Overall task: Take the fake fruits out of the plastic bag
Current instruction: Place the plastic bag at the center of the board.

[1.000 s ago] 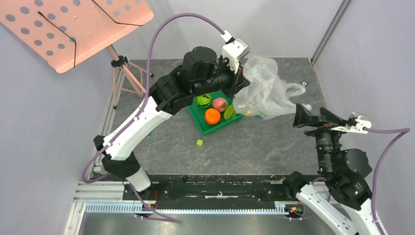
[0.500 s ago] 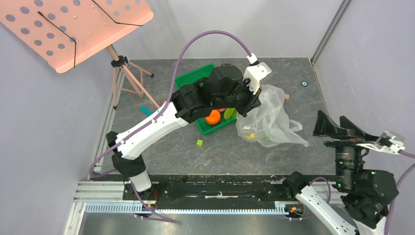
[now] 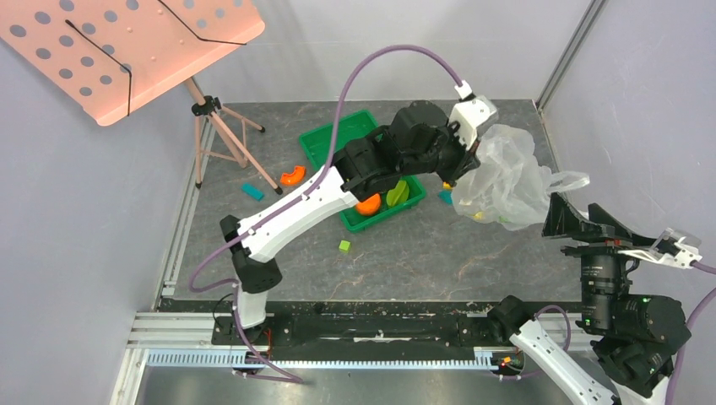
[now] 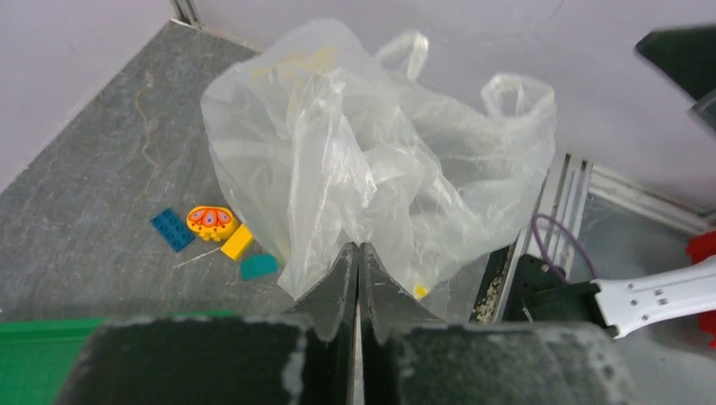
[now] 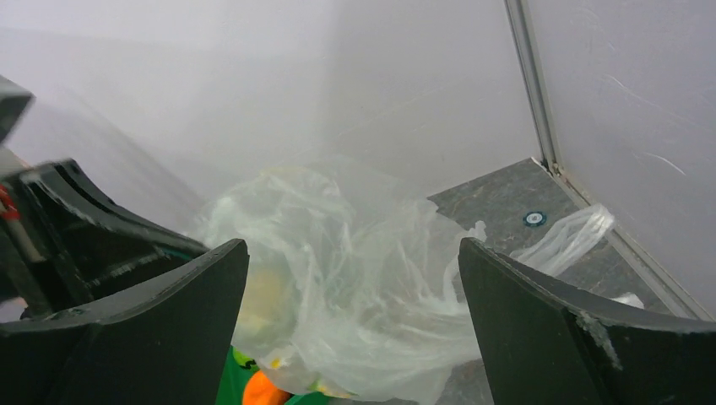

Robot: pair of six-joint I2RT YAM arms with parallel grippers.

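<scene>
The left hand is pinched shut on a fold of the plastic bag. Its two fingers are pressed together with only the thin film between them. In the top view this hand sits at the bag's left edge. The bag bulges out to the right of it over the far right part of the counter. Whether its bottom touches the counter I cannot tell.

One loop handle sticks out toward the right hand. That hand is spread wide and holds nothing, and it faces the bag from close by.

The bag is crumpled and see-through, and what lies inside is hard to make out through the folds. A small yellow spot shows at its low edge, too small to identify.

Left of the bag, the orange and the green ribbed piece lie at the near end of the green tray. The left arm covers the tray's middle, so only its two ends show.

On the counter near the tray are an orange curved piece, a teal block and a small green block. Just beside the bag lie a blue block, a round orange-and-yellow toy and a yellow block.
</scene>
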